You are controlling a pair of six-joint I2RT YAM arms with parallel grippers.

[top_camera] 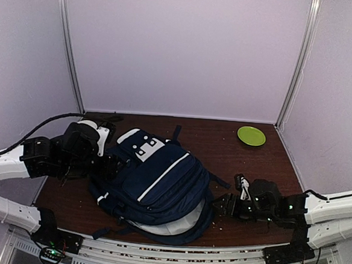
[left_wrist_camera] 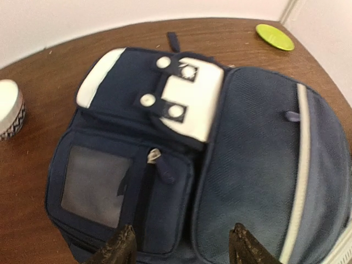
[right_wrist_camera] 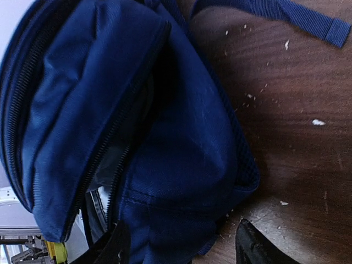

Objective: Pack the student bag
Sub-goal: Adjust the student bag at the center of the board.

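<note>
Backpack status: navy-blue fabric backpack (top_camera: 160, 182) lies upper-left to lower-right; left jaws spread over its pocket end, right jaws spread around its lower-right corner.

A lime-green plate (top_camera: 251, 135) lies far right on the brown wooden table (top_camera: 223, 153); a white zigzag-banded pot (left_wrist_camera: 8, 107) stands left; pale crumbs (right_wrist_camera: 318, 122) lie scattered

Cropped at left wrist view's edge: white patterned container (left_wrist_camera: 8, 107). Cropped in right wrist view: student bag (right_wrist_camera: 137, 126), inside too dark to read.
</note>
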